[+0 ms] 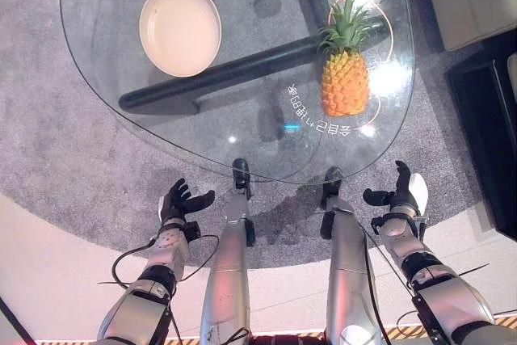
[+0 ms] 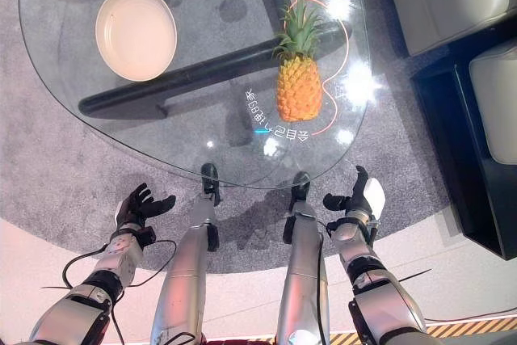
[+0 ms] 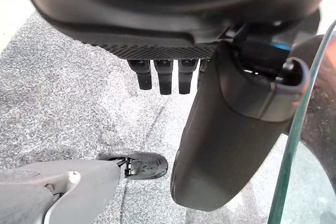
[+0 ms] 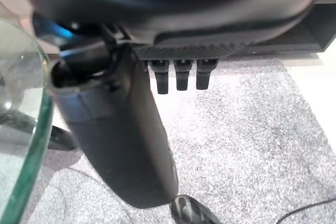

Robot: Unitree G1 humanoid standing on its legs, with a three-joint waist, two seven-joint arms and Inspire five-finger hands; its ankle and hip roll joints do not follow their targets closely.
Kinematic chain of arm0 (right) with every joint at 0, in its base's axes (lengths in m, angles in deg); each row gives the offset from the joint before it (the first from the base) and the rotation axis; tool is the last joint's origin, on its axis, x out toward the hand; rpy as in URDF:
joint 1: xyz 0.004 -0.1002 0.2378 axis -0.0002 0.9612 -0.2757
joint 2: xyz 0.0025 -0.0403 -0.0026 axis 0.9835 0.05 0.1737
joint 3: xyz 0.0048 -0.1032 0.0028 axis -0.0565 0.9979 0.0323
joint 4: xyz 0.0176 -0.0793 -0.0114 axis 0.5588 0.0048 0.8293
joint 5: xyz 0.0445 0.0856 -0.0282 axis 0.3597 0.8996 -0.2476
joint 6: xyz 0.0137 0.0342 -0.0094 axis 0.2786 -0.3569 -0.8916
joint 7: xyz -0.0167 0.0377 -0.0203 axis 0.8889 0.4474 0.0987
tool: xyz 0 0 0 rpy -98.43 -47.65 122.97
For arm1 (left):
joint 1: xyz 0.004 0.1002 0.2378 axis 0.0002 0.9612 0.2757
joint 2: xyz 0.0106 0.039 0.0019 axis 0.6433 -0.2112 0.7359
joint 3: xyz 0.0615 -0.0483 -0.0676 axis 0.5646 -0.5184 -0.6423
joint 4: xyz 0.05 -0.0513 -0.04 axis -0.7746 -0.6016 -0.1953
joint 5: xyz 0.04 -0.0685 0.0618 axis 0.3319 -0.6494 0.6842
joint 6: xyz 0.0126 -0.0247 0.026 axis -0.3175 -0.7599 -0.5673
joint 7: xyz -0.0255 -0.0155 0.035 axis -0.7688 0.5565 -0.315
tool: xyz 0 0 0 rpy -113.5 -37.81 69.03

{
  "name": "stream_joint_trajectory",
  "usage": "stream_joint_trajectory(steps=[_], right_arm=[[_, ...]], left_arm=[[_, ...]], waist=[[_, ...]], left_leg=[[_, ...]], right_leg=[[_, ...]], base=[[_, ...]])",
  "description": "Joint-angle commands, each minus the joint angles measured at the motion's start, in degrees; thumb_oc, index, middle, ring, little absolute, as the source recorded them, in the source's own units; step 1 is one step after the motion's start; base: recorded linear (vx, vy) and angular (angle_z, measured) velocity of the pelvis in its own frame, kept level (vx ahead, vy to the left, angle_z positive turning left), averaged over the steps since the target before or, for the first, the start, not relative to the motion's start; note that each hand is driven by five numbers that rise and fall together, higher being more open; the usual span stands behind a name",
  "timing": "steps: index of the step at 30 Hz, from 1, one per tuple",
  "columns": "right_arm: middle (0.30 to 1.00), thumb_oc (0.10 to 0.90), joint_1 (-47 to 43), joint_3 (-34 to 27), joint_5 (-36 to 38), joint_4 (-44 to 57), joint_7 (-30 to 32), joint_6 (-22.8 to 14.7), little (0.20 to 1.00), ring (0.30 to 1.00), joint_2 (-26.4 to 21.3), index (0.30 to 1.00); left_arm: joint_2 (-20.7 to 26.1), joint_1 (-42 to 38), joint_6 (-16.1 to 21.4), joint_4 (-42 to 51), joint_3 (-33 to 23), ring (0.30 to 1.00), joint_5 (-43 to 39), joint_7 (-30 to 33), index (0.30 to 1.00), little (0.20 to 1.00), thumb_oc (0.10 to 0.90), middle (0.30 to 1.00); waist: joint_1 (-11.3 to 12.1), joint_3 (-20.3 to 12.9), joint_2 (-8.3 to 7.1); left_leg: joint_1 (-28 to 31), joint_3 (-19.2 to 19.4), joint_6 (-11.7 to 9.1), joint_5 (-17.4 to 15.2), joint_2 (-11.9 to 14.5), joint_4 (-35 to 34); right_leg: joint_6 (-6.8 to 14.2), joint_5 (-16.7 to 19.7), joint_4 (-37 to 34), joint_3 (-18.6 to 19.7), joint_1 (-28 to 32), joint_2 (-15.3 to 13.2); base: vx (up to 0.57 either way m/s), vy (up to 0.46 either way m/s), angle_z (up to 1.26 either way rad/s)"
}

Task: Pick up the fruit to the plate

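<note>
1. Glass table (image 1: 121,119) carries the pineapple (image 1: 344,78) lying down on its right side, well apart from the empty cream plate (image 1: 180,28) at left.
2. Left hand (image 1: 179,204) and right hand (image 1: 397,195) hang below the table's near edge, fingers apparently relaxed, holding nothing.

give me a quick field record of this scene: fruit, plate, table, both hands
fruit: pineapple, lying down on the table's right side
plate: plate, empty, on the table's left side, apart from the pineapple
table: glass table, on a grey carpet
left hand: left hand, open, holds nothing, short of the table edge
right hand: right hand, open, holds nothing, short of the table edge
</note>
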Motion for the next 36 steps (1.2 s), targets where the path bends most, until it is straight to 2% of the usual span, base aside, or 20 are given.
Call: stream_joint_trajectory(steps=[1,3,5,8,10,13,17,18,21,22,25,27,32,36], right_arm=[[0.900,0.800,0.9,-4.1,11.4,-1.3,2.6,-2.6,0.900,0.900,-5.3,0.900],[0.900,0.800,1.0,-7.1,15.8,-1.2,5.1,-6.6,0.900,0.900,-6.2,0.900],[0.900,0.800,1.4,-9.4,17.7,0.8,7.1,-8.8,0.900,0.900,-7.4,0.900],[0.900,0.800,2.0,-13.0,21.3,8.0,13.6,-13.0,0.900,0.900,-8.5,0.900],[0.900,0.800,2.2,-14.5,21.1,12.9,18.0,-15.5,0.900,0.900,-8.4,0.900],[0.900,0.800,1.6,-15.2,20.4,20.6,23.7,-17.2,0.900,0.900,-9.2,0.900],[0.900,0.800,1.2,-16.3,16.4,29.0,28.3,-20.0,0.900,0.900,-8.7,0.900],[0.900,0.800,0.9,-16.5,14.7,31.3,28.1,-21.2,0.900,0.900,-8.8,0.900],[0.900,0.800,1.1,-15.3,10.1,39.3,26.3,-21.2,0.900,0.900,-8.6,0.900],[0.900,0.800,1.4,-14.5,9.3,43.3,24.3,-19.9,0.900,0.900,-8.1,0.900],[0.900,0.800,2.6,-11.6,11.2,50.2,16.2,-16.8,0.900,0.900,-7.1,0.900],[0.900,0.800,3.5,-9.8,11.0,53.9,13.1,-16.0,0.900,0.900,-6.0,0.900],[0.900,0.800,6.1,-6.2,11.2,59.8,6.4,-14.5,0.900,0.900,-3.3,0.900],[0.900,0.800,7.3,-3.5,11.3,62.6,3.4,-12.6,0.900,0.900,-2.5,0.900]], left_arm=[[4.1,1.0,1.3,-0.8,-1.6,0.900,0.3,1.0,0.900,0.900,0.800,0.900],[4.4,1.2,0.8,-0.9,-1.3,0.900,0.8,0.0,0.900,0.900,0.800,0.900],[4.5,1.8,0.9,-0.7,-1.0,0.900,0.6,-0.4,0.900,0.900,0.800,0.900],[4.6,3.2,1.5,-0.4,-0.6,0.900,0.2,-0.2,0.900,0.900,0.800,0.900],[4.5,3.8,1.7,-0.1,-0.5,0.900,0.2,0.1,0.900,0.900,0.800,0.900],[4.4,4.2,1.7,0.6,-0.7,0.900,-0.2,0.4,0.900,0.900,0.800,0.900],[3.7,4.3,2.2,0.9,-0.5,0.900,-0.1,0.6,0.900,0.900,0.800,0.900],[3.5,4.1,2.3,1.0,-0.4,0.900,-0.1,0.7,0.900,0.900,0.800,0.900],[3.3,4.4,2.8,0.9,-0.7,0.900,-0.2,0.4,0.900,0.900,0.800,0.900],[3.1,4.5,2.8,1.0,-1.0,0.900,-0.2,0.5,0.900,0.900,0.800,0.900],[3.0,4.8,2.5,1.4,-1.8,0.900,0.1,0.4,0.900,0.900,0.800,0.900],[2.6,5.3,3.1,1.4,-2.1,0.900,0.1,0.3,0.900,0.900,0.800,0.900],[1.5,6.1,4.5,0.9,-2.5,0.900,0.5,0.1,0.900,0.900,0.800,0.900],[0.9,6.5,4.6,1.4,-2.0,0.900,0.1,0.5,0.900,0.900,0.800,0.900]], waist=[[1.7,-0.6,-2.32],[1.7,-0.6,-2.46],[1.6,-0.6,-2.55],[1.3,-0.6,-2.79],[1.1,-0.6,-2.87],[0.7,-0.6,-2.79],[0.3,-0.6,-2.46],[0.2,-0.6,-2.31],[0.0,-0.6,-2.16],[-0.2,-0.6,-2.12],[-0.5,-0.6,-2.25],[-0.6,-0.6,-2.34],[-1.1,-0.6,-2.51],[-1.2,-0.6,-2.27]], left_leg=[[-3.2,-1.1,0.4,-8.7,-1.8,11.2],[-3.2,-1.2,0.4,-8.8,-1.7,11.4],[-3.0,-1.1,0.5,-8.9,-1.6,11.2],[-2.5,-0.8,0.5,-8.9,-1.6,10.8],[-2.2,-0.7,0.6,-8.8,-1.7,10.4],[-1.8,-0.7,0.6,-8.6,-1.8,9.7],[-1.6,-0.6,0.7,-8.3,-2.0,9.0],[-1.6,-0.6,0.7,-8.2,-2.1,8.7],[-1.5,-0.6,0.7,-7.8,-2.3,8.0],[-1.5,-0.5,0.7,-7.7,-2.4,7.7],[-1.4,-0.2,0.7,-7.3,-2.3,7.2],[-1.3,-0.1,0.6,-7.1,-2.3,6.9],[-0.7,0.4,0.5,-6.6,-2.4,6.2],[-0.3,0.7,0.5,-6.2,-2.5,5.5]], right_leg=[[0.9,5.3,-6.0,-1.0,0.3,1.8],[0.9,5.4,-6.0,-0.9,0.4,1.8],[1.0,5.6,-6.1,-0.9,0.5,1.9],[1.1,5.9,-6.4,-1.1,0.9,1.8],[1.1,6.1,-6.7,-1.2,1.1,1.8],[1.2,6.4,-7.2,-1.2,1.2,1.6],[1.3,6.3,-7.5,-1.1,1.3,1.5],[1.3,6.4,-7.6,-1.2,1.2,1.5],[1.3,6.4,-8.0,-1.1,1.1,1.4],[1.3,6.4,-8.1,-1.1,1.1,1.4],[1.2,6.4,-8.6,-1.1,1.1,1.3],[1.1,6.2,-8.7,-1.1,1.2,1.3],[0.8,5.9,-9.3,-1.0,1.9,1.5],[0.6,5.6,-9.5,-1.0,2.3,1.6]], base=[[0.00,0.000,0.00],[0.01,-0.015,0.00],[0.00,0.000,0.00],[0.00,0.000,0.00],[0.00,0.000,0.00],[-0.02,0.044,0.00],[-0.02,0.044,0.00],[0.00,0.000,0.00],[-0.03,0.035,-0.01],[-0.02,0.041,-0.01],[-0.01,0.040,0.00],[-0.01,0.043,-0.01],[0.00,0.016,0.00],[0.00,0.016,0.00]])
